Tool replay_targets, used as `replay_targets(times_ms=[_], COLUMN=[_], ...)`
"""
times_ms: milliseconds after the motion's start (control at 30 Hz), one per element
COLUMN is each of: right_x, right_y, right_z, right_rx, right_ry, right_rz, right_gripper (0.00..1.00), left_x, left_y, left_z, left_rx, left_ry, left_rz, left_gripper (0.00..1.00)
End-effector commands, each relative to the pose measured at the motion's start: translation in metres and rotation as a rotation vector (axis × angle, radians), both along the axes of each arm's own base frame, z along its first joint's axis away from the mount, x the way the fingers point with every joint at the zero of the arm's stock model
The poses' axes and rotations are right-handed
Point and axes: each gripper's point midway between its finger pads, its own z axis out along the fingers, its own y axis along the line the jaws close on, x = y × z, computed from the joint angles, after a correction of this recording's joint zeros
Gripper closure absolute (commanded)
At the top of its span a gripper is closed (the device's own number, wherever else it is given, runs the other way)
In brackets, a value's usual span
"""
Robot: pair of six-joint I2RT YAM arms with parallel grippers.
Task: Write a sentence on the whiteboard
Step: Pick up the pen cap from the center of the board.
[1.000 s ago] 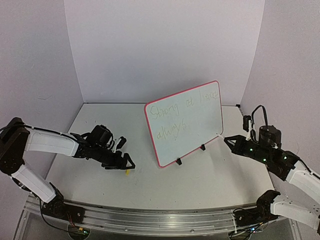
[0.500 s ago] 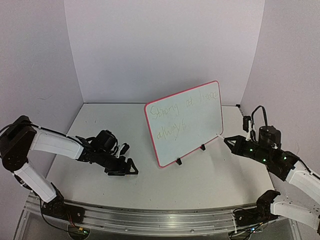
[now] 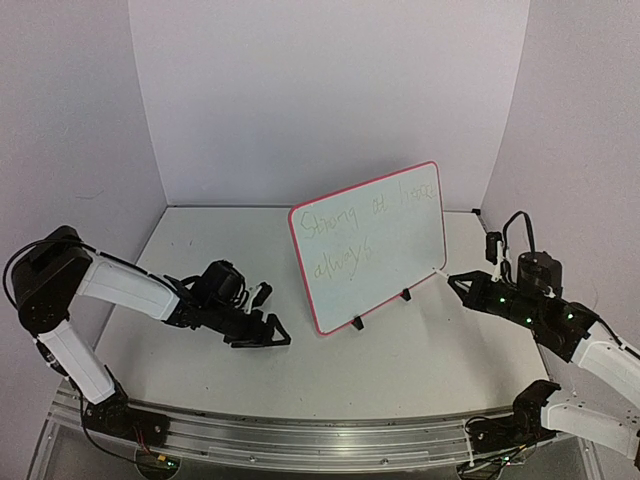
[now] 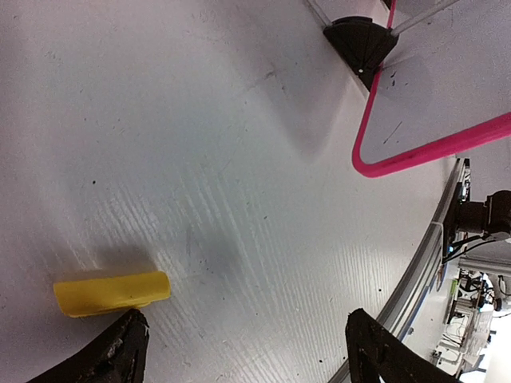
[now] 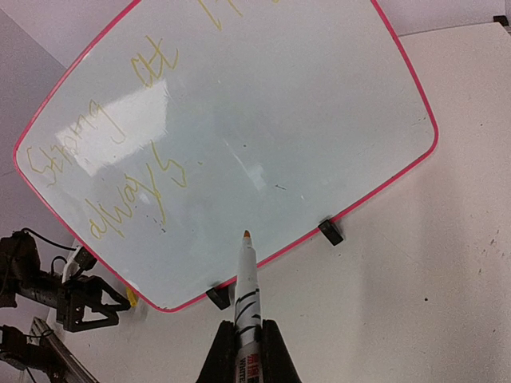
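The whiteboard (image 3: 385,230) stands tilted on small black feet, pink-rimmed, near the table's middle right. The sentence (image 3: 345,240) is faint yellow-green cursive in two lines, also readable on the whiteboard (image 5: 263,96) as the sentence (image 5: 132,171). My right gripper (image 5: 247,339) is shut on a white marker (image 5: 248,283) whose orange tip hangs just short of the board's lower edge. My right gripper (image 3: 455,282) sits off the board's right corner. My left gripper (image 3: 268,322) is open, low over the table left of the board. A yellow cap (image 4: 112,293) lies by my left gripper's (image 4: 243,355) left finger.
The whiteboard's pink corner (image 4: 431,155) and one black foot (image 4: 359,40) lie ahead of the left gripper. The table's metal front rail (image 3: 300,435) runs along the near edge. White walls close off the back and both sides.
My left arm has slid right along the table toward the whiteboard's lower corner, staying open; the yellow cap is now hidden under it from above. The right arm and marker have not moved.
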Motion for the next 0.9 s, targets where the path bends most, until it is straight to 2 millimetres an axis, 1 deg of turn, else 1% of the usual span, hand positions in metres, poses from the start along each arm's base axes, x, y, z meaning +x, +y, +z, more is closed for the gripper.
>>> replay_targets(times_ms=[0, 67, 200, 267, 367, 467, 533, 600, 700, 867], right_x=[0.002, 0.002, 0.002, 0.002, 0.003, 0.003, 0.002, 0.002, 0.000, -0.001], right_y=[-0.001, -0.001, -0.001, -0.001, -0.001, -0.001, 0.000, 0.000, -0.001, -0.003], right_z=[0.009, 0.009, 0.009, 0.009, 0.006, 0.001, 0.000, 0.002, 0.006, 0.008], right_rx=[0.010, 0.011, 0.010, 0.007, 0.000, -0.003, 0.000, 0.006, 0.017, 0.022], right_ry=[-0.029, -0.029, -0.028, -0.028, -0.023, -0.009, -0.006, -0.011, -0.024, -0.036], right_rz=[-0.008, -0.009, -0.007, -0.005, -0.009, -0.007, -0.002, -0.003, -0.005, -0.014], right_gripper=[1.00, 1.00, 1.00, 1.00, 1.00, 1.00, 1.00, 1.00, 1.00, 1.00], left_x=[0.014, 0.019, 0.021, 0.021, 0.028, 0.036, 0.040, 0.045, 0.051, 0.046], left_y=[-0.018, -0.019, -0.016, -0.009, -0.002, -0.007, -0.011, -0.014, -0.017, -0.015], left_z=[0.007, 0.017, 0.046, 0.054, 0.059, 0.054, 0.044, 0.032, 0.024, 0.010], left_rx=[-0.056, -0.070, -0.099, -0.076, -0.028, 0.007, 0.033, 0.065, 0.090, 0.128], left_ry=[-0.050, -0.088, -0.184, -0.235, -0.307, -0.333, -0.330, -0.312, -0.310, -0.273], left_rz=[0.012, 0.017, 0.000, -0.010, -0.008, -0.045, -0.068, -0.081, -0.088, -0.120], left_gripper=[0.15, 0.15, 0.14, 0.13, 0.11, 0.11, 0.11, 0.11, 0.12, 0.12])
